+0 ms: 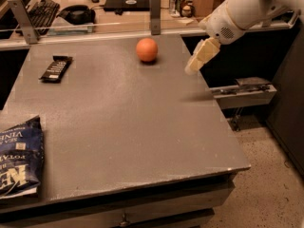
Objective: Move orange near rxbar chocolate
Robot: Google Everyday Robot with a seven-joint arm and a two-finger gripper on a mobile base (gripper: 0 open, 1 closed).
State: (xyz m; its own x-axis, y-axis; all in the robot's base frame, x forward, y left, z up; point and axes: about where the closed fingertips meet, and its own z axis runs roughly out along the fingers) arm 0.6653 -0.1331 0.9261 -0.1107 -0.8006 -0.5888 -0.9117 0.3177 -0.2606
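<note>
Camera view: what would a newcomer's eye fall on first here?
The orange, bright near the far edge of the grey table. Then the pale gripper, hovering by its right edge, right of the orange. A black bar lies far left; a blue bag sits at the near left corner.

We count one orange, one rxbar chocolate and one dark blue chip bag: three loose items in all, lying on one gray table. We see one robot arm ending in one gripper, which hangs above the table's right edge, to the right of the orange and apart from it. Along the table's far edge we count two upright metal posts, one at the left corner and one behind the orange. On the desk beyond we make out one keyboard; the cans there are too crowded for us to count.
</note>
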